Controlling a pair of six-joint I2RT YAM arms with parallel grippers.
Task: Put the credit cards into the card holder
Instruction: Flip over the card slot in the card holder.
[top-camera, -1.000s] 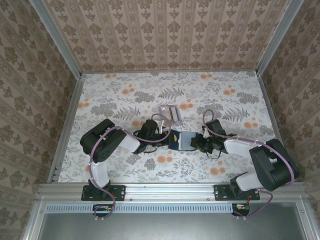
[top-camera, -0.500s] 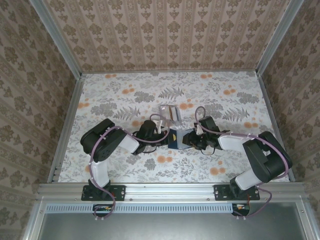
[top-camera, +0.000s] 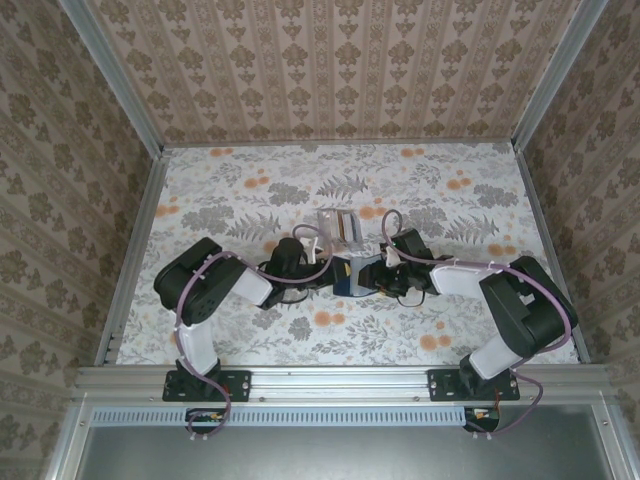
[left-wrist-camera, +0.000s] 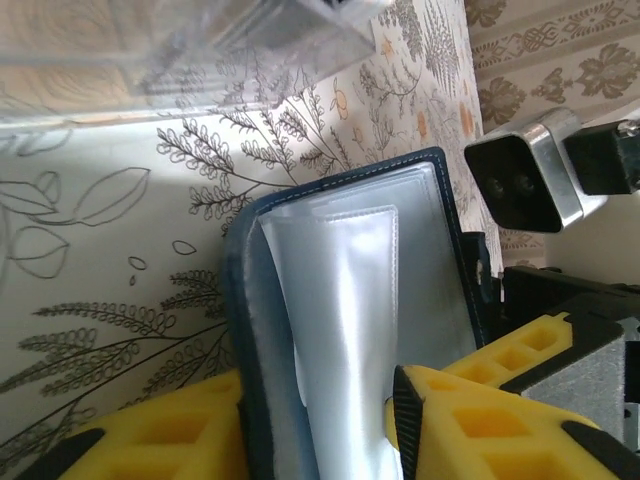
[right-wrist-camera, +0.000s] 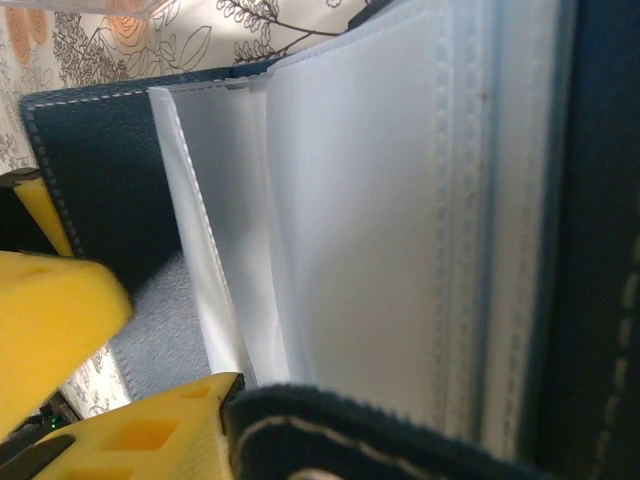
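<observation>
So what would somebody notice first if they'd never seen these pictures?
Probably the two black robot arms nose to nose in the middle of the flowery table, the left gripper and right gripper both at a small dark navy-blue folding card holder. Up close it is open, showing shiny see-through plastic sleeves between yellow fingertips. Just behind it sits a clear plastic box.

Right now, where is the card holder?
In the top view the card holder lies open between the left claw and right claw, just nearer than the clear box.
</observation>
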